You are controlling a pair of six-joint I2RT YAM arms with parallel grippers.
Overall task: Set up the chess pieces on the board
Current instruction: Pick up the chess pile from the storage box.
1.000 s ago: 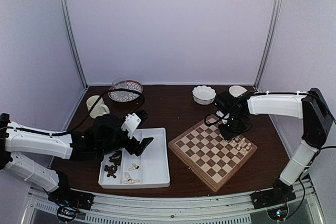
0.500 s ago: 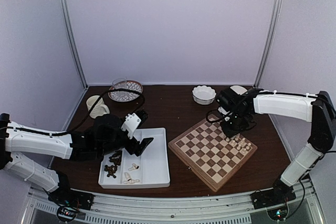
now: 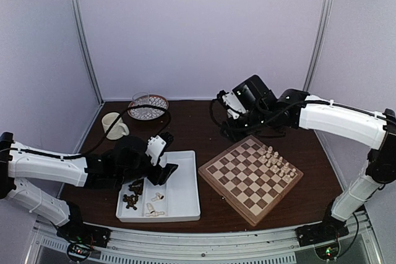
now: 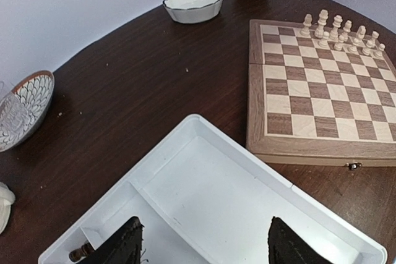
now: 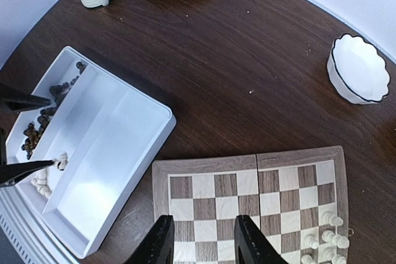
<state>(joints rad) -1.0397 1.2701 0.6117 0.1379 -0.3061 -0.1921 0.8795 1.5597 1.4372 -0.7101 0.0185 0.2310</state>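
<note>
Pale chess pieces (image 4: 339, 32) stand along the board's (image 4: 309, 106) far edge. Left of the board sits a white tray (image 4: 216, 196), with several dark and a few cream pieces inside.

Tray (image 3: 179, 197) left of board (image 3: 242, 183); chess pieces (image 3: 276, 164) along board's right edge, others in tray.

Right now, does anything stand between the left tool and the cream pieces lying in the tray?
Nothing visible does. The left tool hangs open over the tray's wide compartment; the cream pieces lie in the narrow one beside it. Only the low divider separates them, and dark pieces lie close by.
</note>
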